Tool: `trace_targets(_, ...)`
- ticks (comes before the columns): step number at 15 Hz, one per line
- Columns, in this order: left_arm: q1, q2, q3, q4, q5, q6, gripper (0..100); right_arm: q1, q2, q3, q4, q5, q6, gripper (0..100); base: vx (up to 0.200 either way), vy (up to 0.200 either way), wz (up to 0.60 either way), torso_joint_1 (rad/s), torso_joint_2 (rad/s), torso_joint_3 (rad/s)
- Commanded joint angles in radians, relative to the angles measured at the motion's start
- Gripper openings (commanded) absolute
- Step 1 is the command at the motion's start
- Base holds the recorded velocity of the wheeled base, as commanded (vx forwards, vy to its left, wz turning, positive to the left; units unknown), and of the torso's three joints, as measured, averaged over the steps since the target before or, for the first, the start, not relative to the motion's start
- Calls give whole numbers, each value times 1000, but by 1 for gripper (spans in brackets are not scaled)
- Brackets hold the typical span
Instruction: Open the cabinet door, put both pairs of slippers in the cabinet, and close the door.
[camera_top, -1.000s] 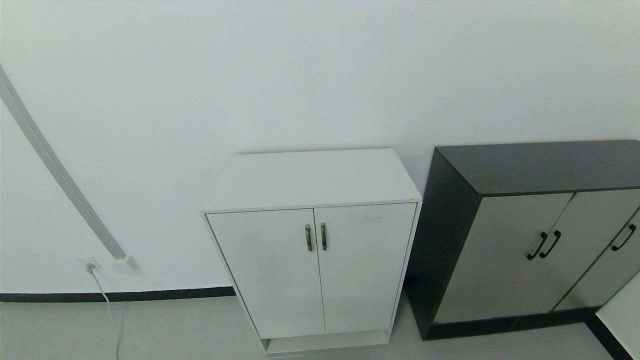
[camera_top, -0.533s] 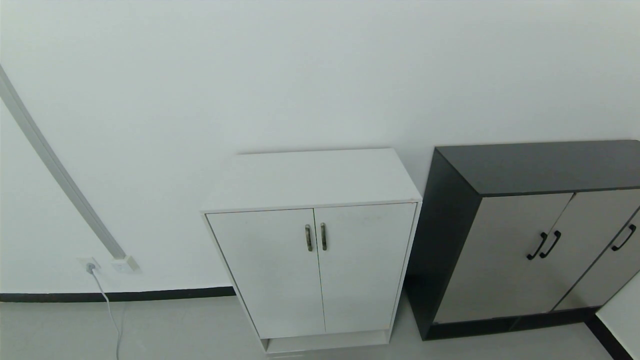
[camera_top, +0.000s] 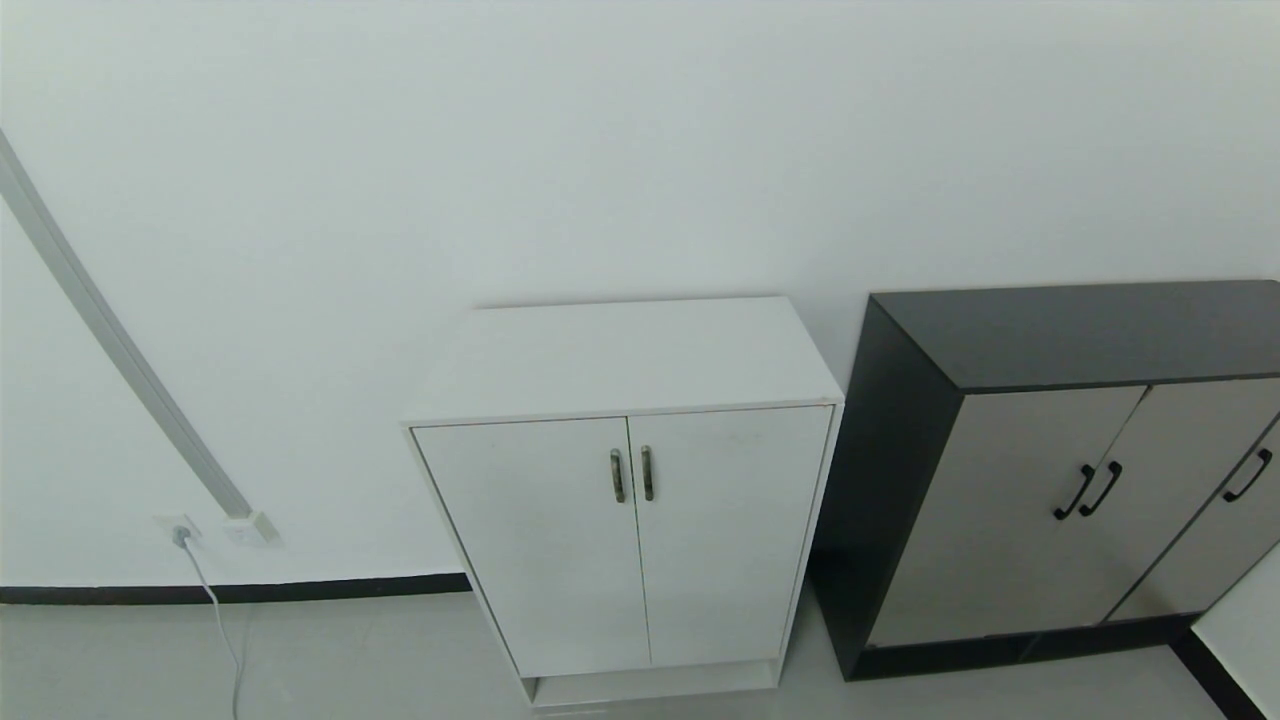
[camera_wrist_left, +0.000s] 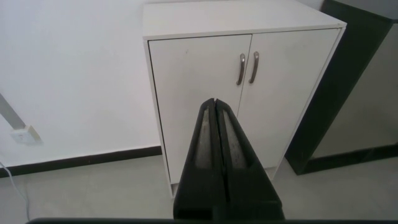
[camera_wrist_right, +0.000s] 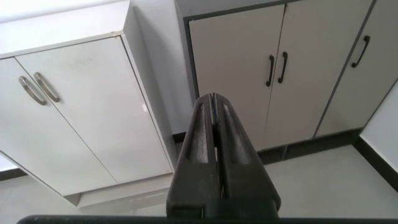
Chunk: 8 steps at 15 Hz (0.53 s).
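Pale grey floor (camera_top: 350, 660) lies nearest, in front of two cabinets that stand side by side against a white wall. Closest to the cameras are the two arms' ends. The left gripper (camera_wrist_left: 214, 102) has its jaws pressed together on nothing and hangs above the floor, well apart from the white cabinet (camera_top: 620, 360) it faces. The right gripper (camera_wrist_right: 213, 98) is the same: jaws pressed together, holding nothing, short of both cabinets.

The white cabinet stands at 12 o'clock, upright, its back to the wall. Both its doors are shut, the left door (camera_top: 540, 540) and the right door (camera_top: 730, 530) meeting at a thin seam, with two slim metal handles (camera_top: 617, 476) just beside that seam, one on each door. Below the doors a low open recess (camera_top: 650, 688) runs along the base.

At about 1 o'clock, just beside it, stands a dark cabinet (camera_top: 890, 480) with grey doors and black handles (camera_top: 1088, 490); those doors are closed too.

Farther back, at 10 o'clock, a black skirting strip (camera_top: 300, 590) lines the foot of the wall (camera_top: 640, 150). Above it sits a socket (camera_top: 180, 530) with a pale cable (camera_top: 225, 640) plugged in and trailing to the floor, and a grey conduit (camera_top: 110, 340) climbs slantwise from a small box beside the socket.
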Motion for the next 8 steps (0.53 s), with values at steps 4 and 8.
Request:
trace_targets(4, 0, 1, 0, 0, 0, 2, 0, 0, 2, 0, 0, 2, -4, 0, 0, 0, 0, 0, 0, 0)
trace_targets(8, 0, 1, 0, 0, 0, 2, 0, 0, 2, 0, 0, 2, -7, 0, 0, 0, 0, 0, 0, 0)
